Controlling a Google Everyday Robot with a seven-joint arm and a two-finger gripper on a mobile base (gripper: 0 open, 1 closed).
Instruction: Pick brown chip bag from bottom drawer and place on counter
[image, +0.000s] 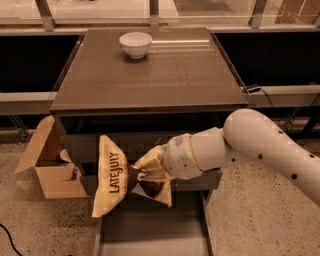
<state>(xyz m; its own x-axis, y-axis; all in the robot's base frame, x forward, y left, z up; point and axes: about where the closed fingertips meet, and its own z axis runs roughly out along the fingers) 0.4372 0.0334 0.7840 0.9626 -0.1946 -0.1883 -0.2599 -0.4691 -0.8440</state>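
Brown chip bag (114, 175) hangs at centre-left of the frame, clear above the open bottom drawer (155, 235), with the gripper (146, 175) clamped on its right side. Removal from the drawer appears complete. Raising it to the table (165, 75), upper centre near the white bowl (135, 44), and releasing it remain.
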